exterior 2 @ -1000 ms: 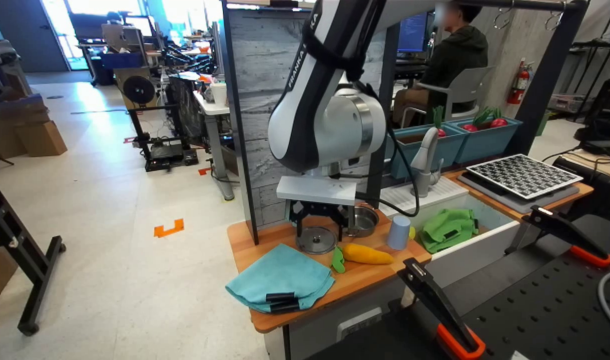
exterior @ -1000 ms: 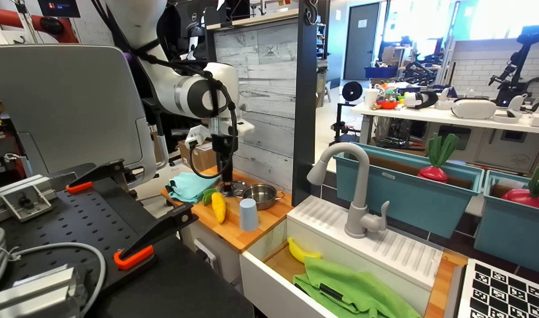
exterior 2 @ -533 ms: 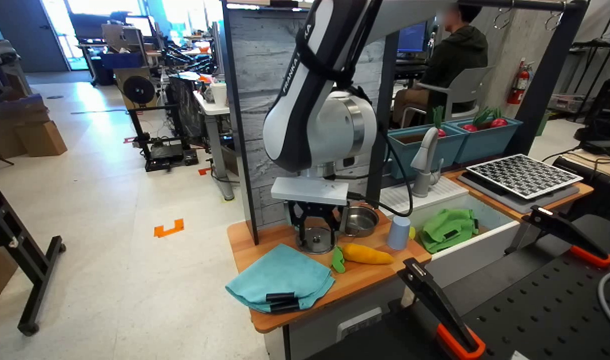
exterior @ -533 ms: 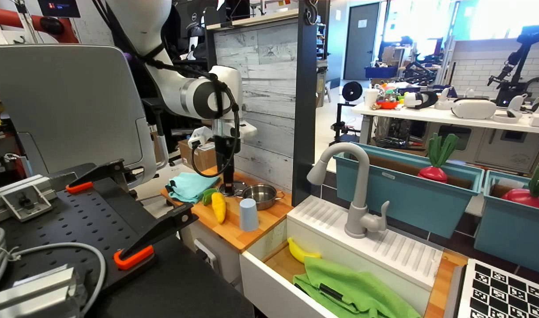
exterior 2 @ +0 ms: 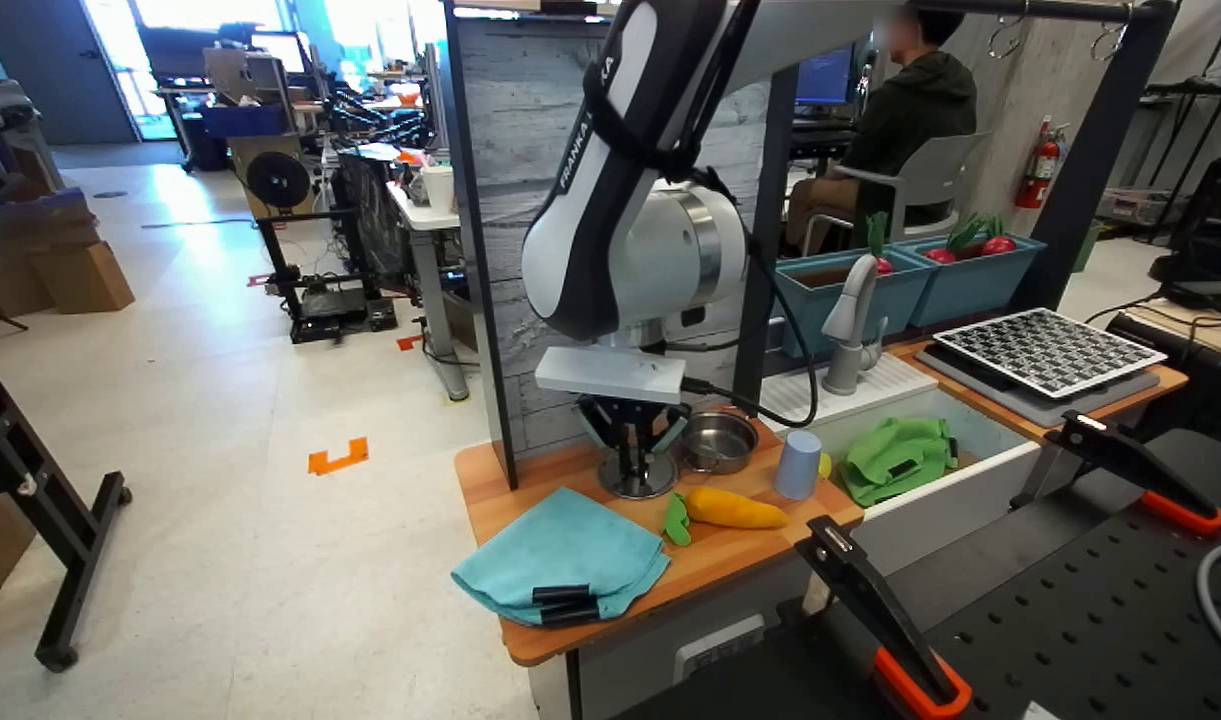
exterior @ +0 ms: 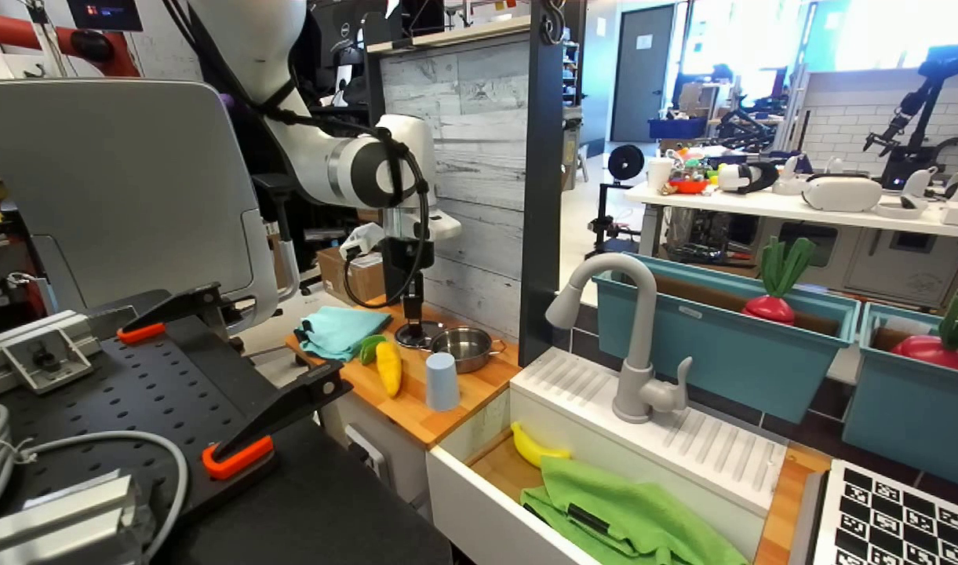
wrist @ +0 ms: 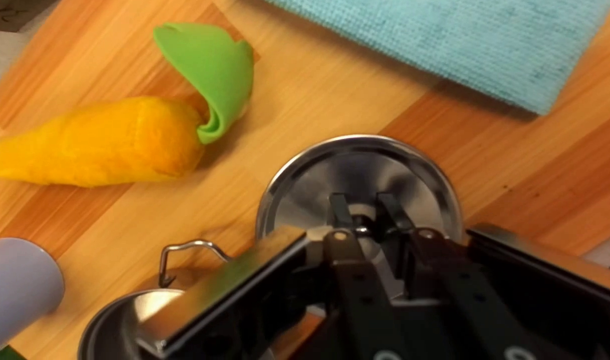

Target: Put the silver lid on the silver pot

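The silver lid [wrist: 297, 205], round and shiny with a knob at its middle, is under my gripper [wrist: 363, 210] in the wrist view. My two fingers [wrist: 338, 205] have come together around the knob, shut on it. In both exterior views the lid [exterior 2: 662, 476] is low over the wooden counter; whether it touches the wood I cannot tell. Right beside it stands the silver pot [exterior 2: 718, 443], uncovered, its inside visible and a wire handle towards the lid. In the wrist view the pot [wrist: 105, 325] is partly cut off and partly behind my gripper.
A pale blue-grey cup [exterior: 442, 382] stands upright near the pot. The yellow carrot-like toy [exterior 2: 735, 507] with a green top lies in front of the lid. A folded turquoise cloth [exterior 2: 565, 555] covers the counter's near corner. Behind rises a planked panel [exterior: 479, 196].
My fingers stood wide apart over the lid and have closed onto its knob. Arm and lid have shifted slightly, the lid a little towards the pot. The pot, cup and toy stayed put.
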Robot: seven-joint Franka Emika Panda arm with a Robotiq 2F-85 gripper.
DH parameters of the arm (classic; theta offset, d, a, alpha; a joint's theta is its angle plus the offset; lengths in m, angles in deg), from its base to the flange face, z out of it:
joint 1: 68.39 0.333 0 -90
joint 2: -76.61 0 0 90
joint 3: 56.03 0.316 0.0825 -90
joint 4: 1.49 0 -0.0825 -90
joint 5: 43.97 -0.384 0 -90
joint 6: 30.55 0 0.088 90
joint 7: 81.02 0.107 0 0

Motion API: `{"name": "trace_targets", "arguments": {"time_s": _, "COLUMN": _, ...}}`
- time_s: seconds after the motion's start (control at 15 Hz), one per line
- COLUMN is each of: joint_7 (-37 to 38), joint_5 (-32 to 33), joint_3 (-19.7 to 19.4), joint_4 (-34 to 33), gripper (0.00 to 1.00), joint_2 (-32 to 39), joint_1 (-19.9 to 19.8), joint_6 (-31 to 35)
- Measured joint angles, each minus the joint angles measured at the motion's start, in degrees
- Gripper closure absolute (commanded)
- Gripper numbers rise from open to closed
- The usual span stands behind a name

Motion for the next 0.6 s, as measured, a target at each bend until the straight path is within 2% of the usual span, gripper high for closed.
{"name": "trace_targets", "arguments": {"time_s": 0.6, "joint_7": 3.89, "joint_5": 2.67, "joint_3": -1.97, "joint_4": -0.15, "gripper": 0.95, "joint_2": 0.12, "joint_1": 2.91, "joint_6": 0.01}}
